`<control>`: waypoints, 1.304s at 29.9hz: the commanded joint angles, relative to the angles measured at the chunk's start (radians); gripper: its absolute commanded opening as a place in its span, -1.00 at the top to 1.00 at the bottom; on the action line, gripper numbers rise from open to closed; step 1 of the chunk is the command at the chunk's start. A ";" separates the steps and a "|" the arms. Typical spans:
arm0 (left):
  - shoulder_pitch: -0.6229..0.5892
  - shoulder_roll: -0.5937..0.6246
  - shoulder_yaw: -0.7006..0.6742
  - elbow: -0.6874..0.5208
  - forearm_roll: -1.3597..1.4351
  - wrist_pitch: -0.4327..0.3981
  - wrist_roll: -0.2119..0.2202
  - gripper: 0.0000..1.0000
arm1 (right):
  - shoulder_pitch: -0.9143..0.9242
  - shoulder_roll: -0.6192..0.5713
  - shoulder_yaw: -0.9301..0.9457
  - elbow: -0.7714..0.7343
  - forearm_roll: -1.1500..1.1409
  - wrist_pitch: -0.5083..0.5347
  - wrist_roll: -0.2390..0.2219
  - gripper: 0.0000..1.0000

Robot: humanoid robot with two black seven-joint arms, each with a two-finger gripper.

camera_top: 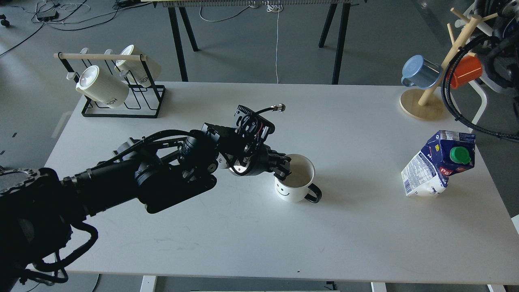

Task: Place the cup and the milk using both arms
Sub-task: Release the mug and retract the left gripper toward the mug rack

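Observation:
A white cup [297,180] with a smiley face and a black handle stands upright on the white table [251,235], near its middle. My left gripper [282,168] is shut on the cup's left rim, one finger inside and one outside. A blue and white milk carton [436,164] with a green cap stands at the table's right side, with nothing holding it. My right arm shows only as dark cables and housing at the top right edge [496,52]; its gripper is out of view.
A black wire rack [121,106] with two white mugs stands at the back left. A wooden mug tree [425,103] with a blue mug [421,73] and an orange mug [466,71] stands at the back right. Table legs and cables lie beyond the far edge.

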 commanded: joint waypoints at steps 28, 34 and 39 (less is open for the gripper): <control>0.009 0.166 -0.629 0.324 -1.509 0.000 -0.174 -0.98 | -0.829 -0.359 0.305 0.571 0.142 0.000 0.012 -0.99; 0.011 0.156 -0.645 0.474 -1.771 0.000 -0.184 -0.99 | -1.127 -0.359 0.425 0.661 0.164 0.000 0.018 -0.99; 0.012 0.140 -0.713 0.594 -1.914 0.000 -0.173 -0.99 | -1.359 -0.345 0.451 0.747 0.170 0.000 0.056 -0.99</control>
